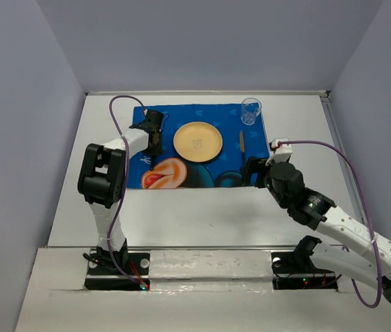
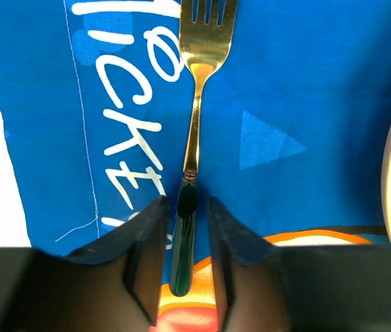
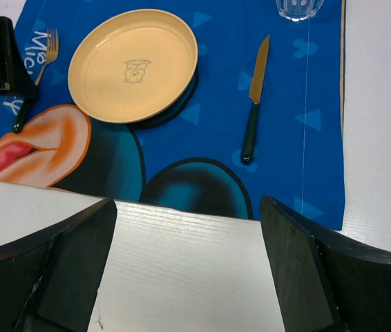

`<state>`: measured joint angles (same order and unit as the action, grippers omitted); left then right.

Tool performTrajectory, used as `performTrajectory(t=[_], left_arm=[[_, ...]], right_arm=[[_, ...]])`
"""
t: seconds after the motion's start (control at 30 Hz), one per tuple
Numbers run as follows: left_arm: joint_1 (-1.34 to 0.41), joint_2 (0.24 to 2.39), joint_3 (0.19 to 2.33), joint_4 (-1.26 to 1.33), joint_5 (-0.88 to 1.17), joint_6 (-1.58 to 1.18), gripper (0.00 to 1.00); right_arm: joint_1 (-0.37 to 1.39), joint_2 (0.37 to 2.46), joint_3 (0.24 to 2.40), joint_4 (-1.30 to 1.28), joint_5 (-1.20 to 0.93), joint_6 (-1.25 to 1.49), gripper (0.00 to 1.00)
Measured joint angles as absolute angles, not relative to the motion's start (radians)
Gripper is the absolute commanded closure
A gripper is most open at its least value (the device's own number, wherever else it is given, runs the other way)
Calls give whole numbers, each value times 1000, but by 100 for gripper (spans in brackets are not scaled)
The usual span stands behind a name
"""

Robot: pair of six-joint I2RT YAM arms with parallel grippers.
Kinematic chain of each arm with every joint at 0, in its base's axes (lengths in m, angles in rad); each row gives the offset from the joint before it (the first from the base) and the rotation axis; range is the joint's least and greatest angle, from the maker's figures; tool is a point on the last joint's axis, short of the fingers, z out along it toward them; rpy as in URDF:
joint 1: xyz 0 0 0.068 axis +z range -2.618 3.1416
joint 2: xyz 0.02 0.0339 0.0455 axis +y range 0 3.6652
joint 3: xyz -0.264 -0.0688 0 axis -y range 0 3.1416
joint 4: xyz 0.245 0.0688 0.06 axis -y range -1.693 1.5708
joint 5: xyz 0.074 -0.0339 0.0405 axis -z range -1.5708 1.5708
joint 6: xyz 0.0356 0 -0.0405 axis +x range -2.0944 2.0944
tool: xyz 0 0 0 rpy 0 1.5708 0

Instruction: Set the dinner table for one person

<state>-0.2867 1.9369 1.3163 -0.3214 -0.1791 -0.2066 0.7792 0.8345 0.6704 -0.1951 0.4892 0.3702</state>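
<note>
A gold fork (image 2: 197, 104) with a dark green handle lies flat on the blue cartoon mat (image 2: 306, 83), left of the yellow plate (image 1: 197, 141). My left gripper (image 2: 185, 207) straddles the fork's handle, open, with a thin gap showing on each side of it. A knife (image 3: 254, 104) lies on the mat right of the plate (image 3: 133, 66), with a clear glass (image 1: 250, 111) at the mat's far right corner. My right gripper (image 3: 187, 207) hangs wide open over the white dinner table (image 3: 182, 277), just in front of the mat's near edge, with nothing between its fingers.
The mat (image 1: 182, 176) covers the far middle of the table (image 1: 202, 214). Grey walls close in the back and both sides. Both arm bases sit on the near edge, each with a looping purple cable (image 1: 351, 166).
</note>
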Motion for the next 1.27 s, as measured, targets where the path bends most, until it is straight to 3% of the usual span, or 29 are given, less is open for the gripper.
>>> performTrajectory(t=[0.2, 0.27, 0.33, 0.53, 0.57, 0.6, 1.0, 1.27], left_arm=[[-287, 1937, 1316, -321, -173, -212, 31], [-287, 1935, 1316, -321, -173, -213, 29], [-287, 1923, 1316, -323, -173, -217, 26], [-291, 1748, 1289, -315, -179, -230, 18], [-294, 1691, 1283, -311, -186, -232, 14], [-299, 1614, 1273, -294, -193, -234, 1], [-331, 796, 991, -87, -239, -246, 1], [-332, 571, 891, -85, -187, -245, 1]], right_arm=[[779, 834, 670, -195, 489, 370, 10], [779, 833, 670, -196, 489, 370, 9], [779, 829, 672, -199, 489, 370, 1], [779, 816, 701, -238, 503, 380, 0], [779, 812, 708, -248, 508, 382, 0], [779, 805, 723, -263, 517, 384, 0], [779, 567, 910, -337, 604, 361, 0], [778, 444, 964, -330, 673, 339, 0]])
